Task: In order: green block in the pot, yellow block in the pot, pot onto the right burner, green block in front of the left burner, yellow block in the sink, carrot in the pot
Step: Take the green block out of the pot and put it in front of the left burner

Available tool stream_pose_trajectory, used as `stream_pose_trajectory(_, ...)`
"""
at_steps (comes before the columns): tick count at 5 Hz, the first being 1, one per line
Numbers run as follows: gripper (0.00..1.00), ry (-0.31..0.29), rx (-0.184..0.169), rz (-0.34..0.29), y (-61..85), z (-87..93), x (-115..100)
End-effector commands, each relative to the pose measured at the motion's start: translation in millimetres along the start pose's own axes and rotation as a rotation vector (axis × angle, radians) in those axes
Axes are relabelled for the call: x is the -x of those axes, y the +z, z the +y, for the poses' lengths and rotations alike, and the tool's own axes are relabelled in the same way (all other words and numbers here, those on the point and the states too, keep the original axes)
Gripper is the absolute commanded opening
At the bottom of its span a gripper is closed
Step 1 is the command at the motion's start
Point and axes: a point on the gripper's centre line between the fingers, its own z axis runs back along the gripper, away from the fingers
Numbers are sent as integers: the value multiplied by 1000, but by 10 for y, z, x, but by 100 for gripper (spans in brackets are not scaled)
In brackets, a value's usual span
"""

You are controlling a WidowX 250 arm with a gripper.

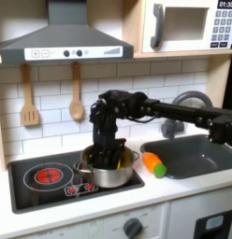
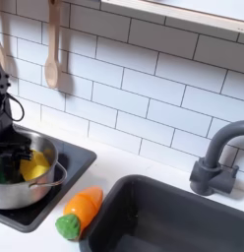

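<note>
The steel pot (image 1: 109, 171) sits on the black stovetop (image 1: 38, 187), on the burner nearer the sink (image 1: 195, 154), with the glowing red burner (image 1: 49, 175) well apart from it toward the first exterior view's left. The black WidowX arm (image 1: 174, 113) reaches in from the first exterior view's right, bends down above the pot, and its gripper (image 1: 105, 155) hangs inside the pot's rim. In the second exterior view the gripper (image 2: 6, 157) shows at the left edge, low in the pot (image 2: 40, 184), with something green just beside its tips that looks like the green block (image 2: 2, 174); the view is too blurred and cropped to settle whether the fingers are closed on it, so I cannot tell the pincer's state. The yellow block (image 2: 33, 167) lies inside the pot, beside the gripper and toward the sink side. The carrot (image 2: 79, 211) lies on the white counter (image 2: 119, 162) between the pot and the sink (image 2: 183, 217), close to the sink's edge, its green end pointing to the front of the counter; in the first exterior view it (image 1: 154, 164) rests just beside the pot. Behind the pot, two wooden utensils (image 1: 76, 95) hang on the tiled wall. The grey faucet (image 2: 217, 157) stands behind the sink.
</note>
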Motion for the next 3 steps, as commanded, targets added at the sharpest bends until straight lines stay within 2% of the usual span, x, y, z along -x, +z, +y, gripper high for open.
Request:
stream_pose_trajectory(1,0,-13,-1,-35,123,-72,-43)
stream_pose_trajectory(3,0,-11,3,-54,226,-76,-83)
